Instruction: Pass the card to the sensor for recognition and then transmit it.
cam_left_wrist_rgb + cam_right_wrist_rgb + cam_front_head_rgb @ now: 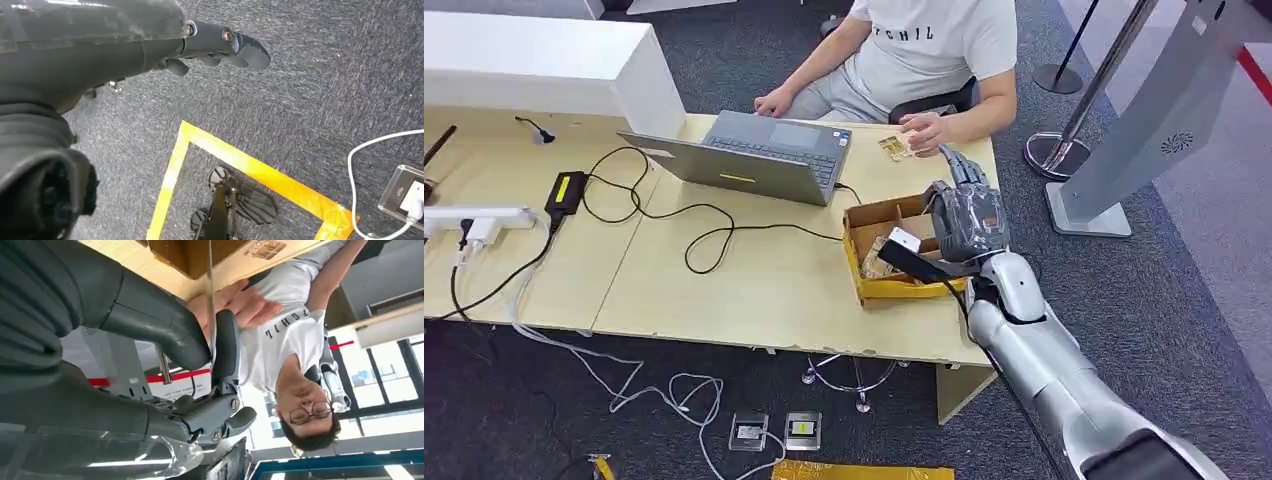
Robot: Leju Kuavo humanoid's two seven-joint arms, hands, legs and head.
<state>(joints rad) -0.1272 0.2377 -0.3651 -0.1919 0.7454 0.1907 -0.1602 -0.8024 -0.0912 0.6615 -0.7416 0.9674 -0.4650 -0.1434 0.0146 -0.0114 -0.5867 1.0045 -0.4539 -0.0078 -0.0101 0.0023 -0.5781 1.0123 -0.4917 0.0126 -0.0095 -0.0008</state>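
Right of centre in the head view, the right hand (965, 215) pinches a thin, stiff, probably slippery card (210, 300) by its edge above the cardboard box (874, 289).

desk (724, 290): matt pale wood | box (864, 225): cardboard | floor (310, 90): rough carpet

The silver right arm reaches forward with its right hand (967, 215) raised, thumb (160, 332) and a dark finger (226, 347) pinching what looks like a thin card (210, 295) edge-on, while the left hand (220, 45) hangs low, fingers loosely extended and holding nothing.
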